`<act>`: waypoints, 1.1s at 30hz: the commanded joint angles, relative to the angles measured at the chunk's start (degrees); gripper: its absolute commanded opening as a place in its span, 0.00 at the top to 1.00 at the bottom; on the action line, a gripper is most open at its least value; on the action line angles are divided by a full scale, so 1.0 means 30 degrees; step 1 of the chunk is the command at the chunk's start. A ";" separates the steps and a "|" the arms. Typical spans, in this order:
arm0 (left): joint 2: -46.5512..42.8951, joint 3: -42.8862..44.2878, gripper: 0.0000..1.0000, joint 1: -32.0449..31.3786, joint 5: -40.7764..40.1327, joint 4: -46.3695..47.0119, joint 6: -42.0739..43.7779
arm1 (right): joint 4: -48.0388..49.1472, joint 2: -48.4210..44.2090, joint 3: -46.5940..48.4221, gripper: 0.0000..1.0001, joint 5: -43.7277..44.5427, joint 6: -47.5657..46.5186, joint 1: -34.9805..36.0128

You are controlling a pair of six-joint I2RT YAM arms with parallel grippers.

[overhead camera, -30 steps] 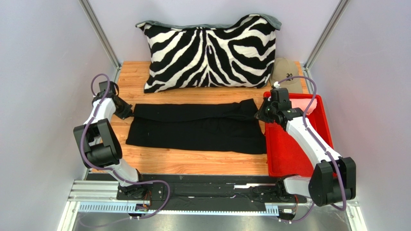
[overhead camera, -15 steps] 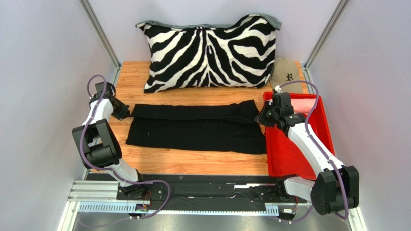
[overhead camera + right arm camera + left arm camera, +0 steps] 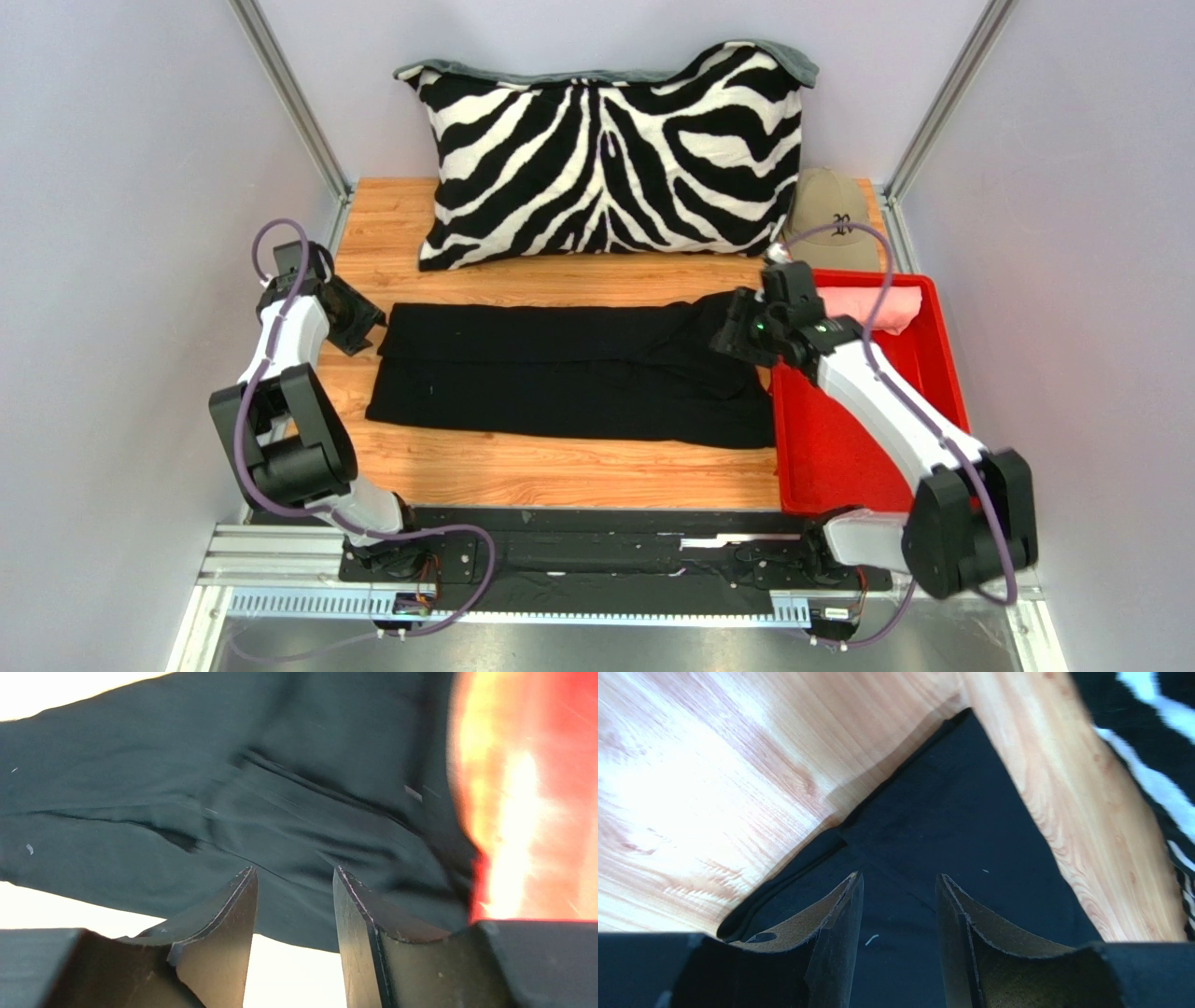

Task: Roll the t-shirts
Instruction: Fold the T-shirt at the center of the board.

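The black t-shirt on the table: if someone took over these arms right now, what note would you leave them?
Left end effector: open, empty, over the black t-shirt's left end.
Right end effector: open, empty, over its right end.
Black t-shirt: folded into a long band on the table, not rolled.
Pink t-shirt: bundled at the red tray's far end.
To do: roll the black one.
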 commanded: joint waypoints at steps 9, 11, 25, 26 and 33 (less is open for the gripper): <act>-0.2907 -0.0618 0.52 -0.2913 -0.0149 0.0020 0.0773 | 0.1247 0.9392 0.7541 0.55 0.4315 -0.1311 0.3672; -0.2937 -0.0765 0.53 -0.3443 -0.0061 0.0107 0.0802 | 0.1187 1.0154 0.7806 0.55 0.4785 -0.1223 0.3879; -0.3084 -0.1731 0.55 -0.4939 0.0292 0.0371 0.0890 | 0.0191 1.0715 0.7984 1.00 0.5900 -0.0637 0.5051; -0.3055 -0.1761 0.55 -0.4939 0.0378 0.0371 0.0890 | 0.0133 1.0569 0.7954 1.00 0.5871 -0.0666 0.5110; -0.3143 -0.1937 0.57 -0.5114 0.0584 0.0605 0.0773 | 0.0073 0.9045 0.6959 1.00 0.5491 -0.0141 0.6282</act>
